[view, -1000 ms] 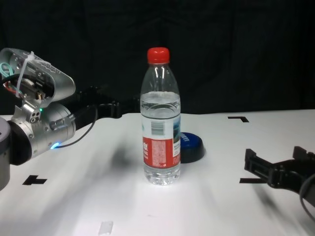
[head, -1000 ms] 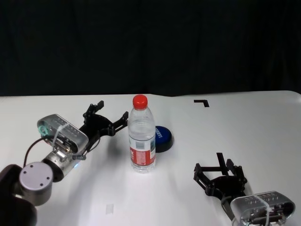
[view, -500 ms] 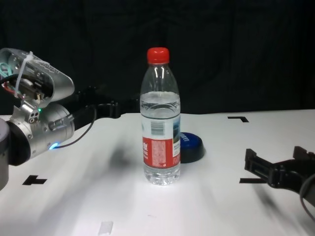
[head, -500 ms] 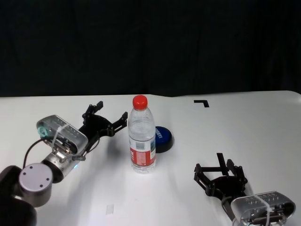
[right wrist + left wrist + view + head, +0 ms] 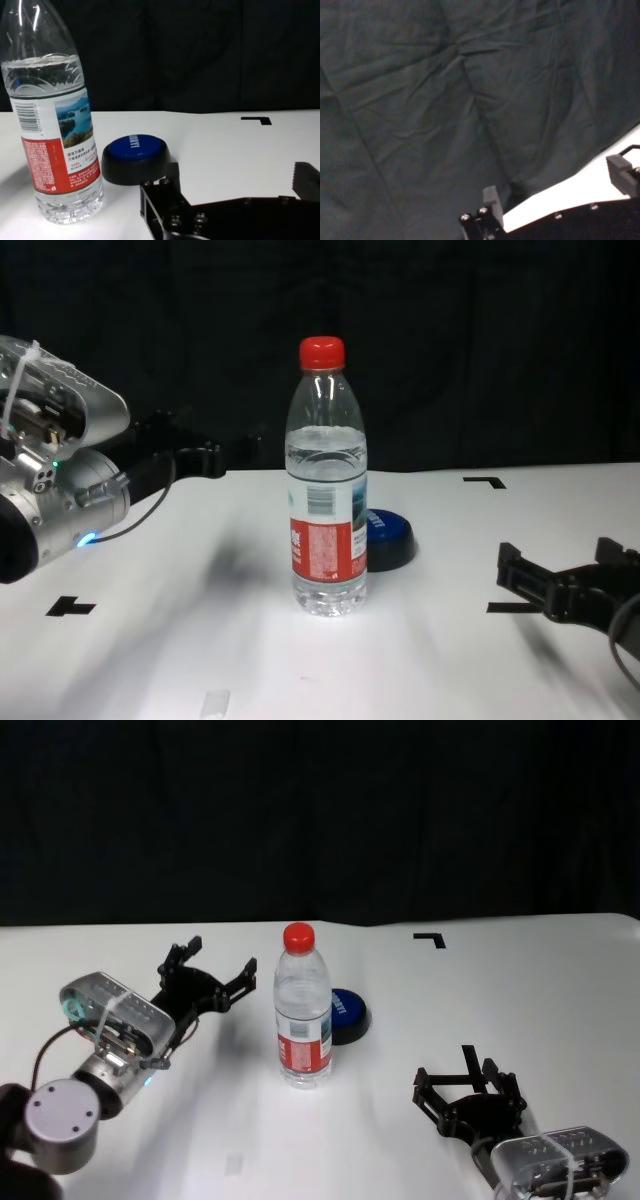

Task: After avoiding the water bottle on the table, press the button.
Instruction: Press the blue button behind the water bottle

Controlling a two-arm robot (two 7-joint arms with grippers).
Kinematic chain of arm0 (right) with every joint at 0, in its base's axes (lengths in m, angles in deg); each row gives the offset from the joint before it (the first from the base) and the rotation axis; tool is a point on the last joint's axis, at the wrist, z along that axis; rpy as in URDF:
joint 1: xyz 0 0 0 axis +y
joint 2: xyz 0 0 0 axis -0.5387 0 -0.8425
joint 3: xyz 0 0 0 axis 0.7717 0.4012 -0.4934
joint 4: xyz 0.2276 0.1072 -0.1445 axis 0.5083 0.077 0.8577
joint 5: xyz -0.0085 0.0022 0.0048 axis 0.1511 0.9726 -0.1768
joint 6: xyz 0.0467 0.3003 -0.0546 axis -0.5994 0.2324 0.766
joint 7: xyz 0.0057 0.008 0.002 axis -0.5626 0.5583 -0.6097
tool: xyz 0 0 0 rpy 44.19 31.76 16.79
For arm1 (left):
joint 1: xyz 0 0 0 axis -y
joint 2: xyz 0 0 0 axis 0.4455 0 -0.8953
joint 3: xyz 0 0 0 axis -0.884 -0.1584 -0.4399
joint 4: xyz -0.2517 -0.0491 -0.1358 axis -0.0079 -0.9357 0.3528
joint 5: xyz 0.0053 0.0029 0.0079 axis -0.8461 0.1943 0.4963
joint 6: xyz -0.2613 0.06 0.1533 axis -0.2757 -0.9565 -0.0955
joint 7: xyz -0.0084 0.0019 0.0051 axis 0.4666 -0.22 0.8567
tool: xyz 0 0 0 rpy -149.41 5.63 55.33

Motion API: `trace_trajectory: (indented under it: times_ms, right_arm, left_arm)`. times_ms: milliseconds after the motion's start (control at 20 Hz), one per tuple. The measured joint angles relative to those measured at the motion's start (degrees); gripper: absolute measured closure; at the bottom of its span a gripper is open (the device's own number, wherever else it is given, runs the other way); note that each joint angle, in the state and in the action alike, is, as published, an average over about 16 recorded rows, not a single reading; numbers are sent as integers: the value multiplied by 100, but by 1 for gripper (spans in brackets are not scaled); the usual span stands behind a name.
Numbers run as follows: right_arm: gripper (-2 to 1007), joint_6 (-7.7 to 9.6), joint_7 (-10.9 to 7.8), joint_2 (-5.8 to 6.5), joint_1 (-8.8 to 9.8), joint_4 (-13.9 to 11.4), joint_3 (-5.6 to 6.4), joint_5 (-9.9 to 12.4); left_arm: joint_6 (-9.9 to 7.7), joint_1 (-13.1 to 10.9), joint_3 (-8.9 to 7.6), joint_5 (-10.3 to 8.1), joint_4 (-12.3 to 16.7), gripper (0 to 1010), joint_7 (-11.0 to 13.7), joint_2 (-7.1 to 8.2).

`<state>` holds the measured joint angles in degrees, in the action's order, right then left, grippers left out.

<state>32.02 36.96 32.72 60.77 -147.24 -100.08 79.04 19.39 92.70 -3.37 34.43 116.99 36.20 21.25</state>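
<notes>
Button (image 5: 347, 1011) sits mid-frame in the head view, just behind and right of the water bottle (image 5: 302, 1008), untouched; the press is all still ahead. My left gripper (image 5: 212, 978), fingers spread, hangs left of the bottle, and has slid farther left than 0.5 s ago. Right gripper (image 5: 466, 1086) parked lower right on the table (image 5: 560, 1010), fingers spread.

1. L gripper (image 5: 213, 967): raised off surface, fingers spread wide, tips aimed fwd and slightly toward R side.
2. L wrist housing behind claw, nearer the body; forearm angles up from lower left.
3. R gripper (image 5: 468, 1076): low, near side, fingers apart, pointing fwd. Arm parked; wrist housing directly behind claw.
</notes>
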Motion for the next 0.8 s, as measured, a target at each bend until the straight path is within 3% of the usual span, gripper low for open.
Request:
trace_trajectory:
  times_ms: [800]
  right_arm:
    - [2, 0, 0, 0, 0, 0, 0, 0]
  left_arm:
    - [-486, -908, -260, 188, 1351, 1, -349, 164]
